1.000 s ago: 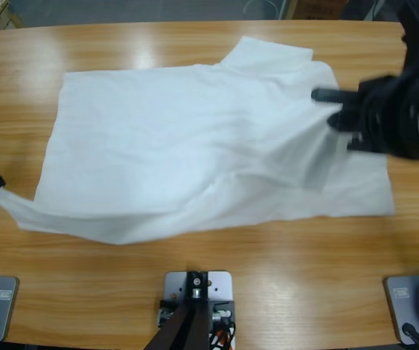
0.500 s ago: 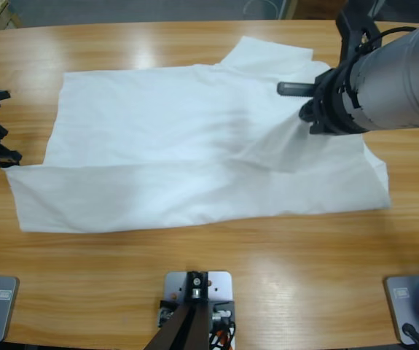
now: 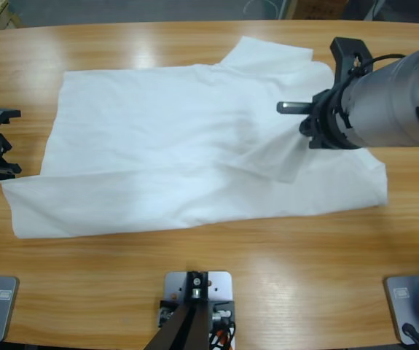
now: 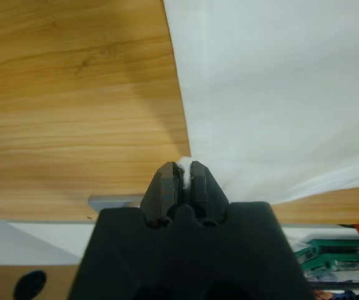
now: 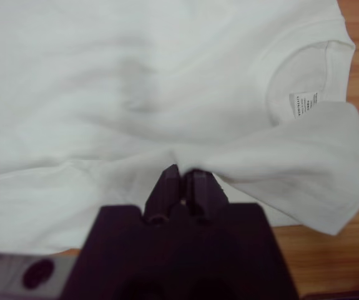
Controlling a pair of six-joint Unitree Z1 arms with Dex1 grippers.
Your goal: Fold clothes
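Observation:
The clothes are one white T-shirt (image 3: pixel 180 146) lying spread across the wooden table (image 3: pixel 209 270), its lower part folded over near the front edge. At the table's left end my left gripper (image 3: pixel 1 171) is shut on the shirt's near-left corner; the left wrist view shows white cloth (image 4: pixel 279 94) pinched between the jaws of the left gripper (image 4: pixel 182 178). My right gripper (image 3: pixel 305 130) is shut on a raised fold at the shirt's right side. In the right wrist view the right gripper (image 5: pixel 180 178) pinches the shirt (image 5: pixel 135 75) just short of the collar and neck label (image 5: pixel 302 104).
Bare wood runs along the table's front and both ends. The right arm's large silver body (image 3: pixel 391 109) hangs over the shirt's right side and hides part of it. A short sleeve (image 3: pixel 267 51) points toward the table's far edge.
The right arm has swung in over the shirt, carrying its fold leftward. The left gripper came down along the left edge, and the sagging near hem now lies flatter and straighter.

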